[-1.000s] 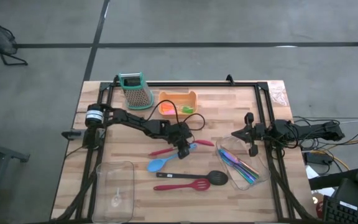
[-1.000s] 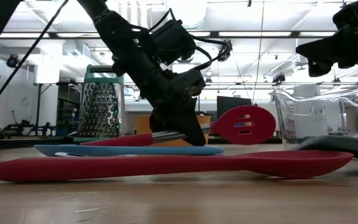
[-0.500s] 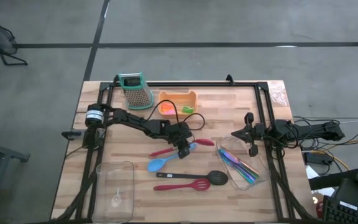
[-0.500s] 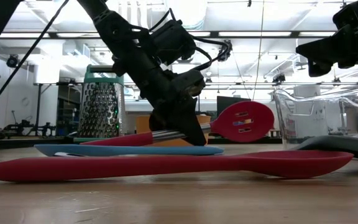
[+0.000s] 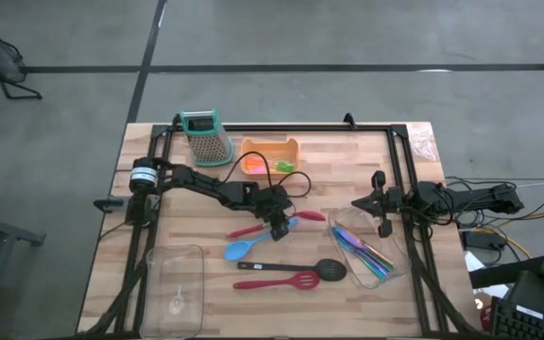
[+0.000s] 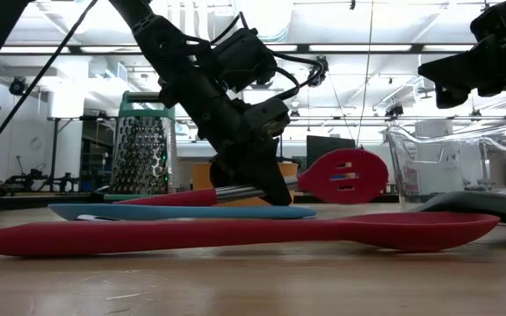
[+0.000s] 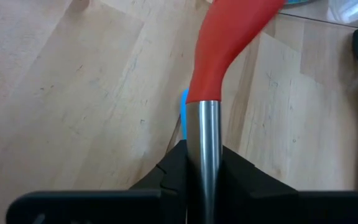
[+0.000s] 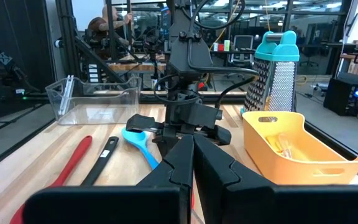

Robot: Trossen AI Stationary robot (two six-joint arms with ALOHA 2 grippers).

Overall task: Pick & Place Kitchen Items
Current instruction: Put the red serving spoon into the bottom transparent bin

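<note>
- Several utensils still lie loose on the table: a blue spoon, a black spoon and a red slotted spatula in the middle.
- Some thin, colourful cutlery already sits in the clear bin on the right side, and small orange and green pieces lie in the orange tray, so the sorting looks partly done.
- Another clear bin at the front left holds almost nothing that can be made out.
- The left tool is clamped on the shiny metal neck of the red slotted spoon, near the table's middle.
- Its red head is tilted up off the wood, above the blue spoon; the far handle end looks low, near the table.
- The piece has a red handle, a steel neck and an oval head with slots.
- The right tool waits clenched and empty above the right bin.
- A metal grater stands at the back, untouched.
</note>
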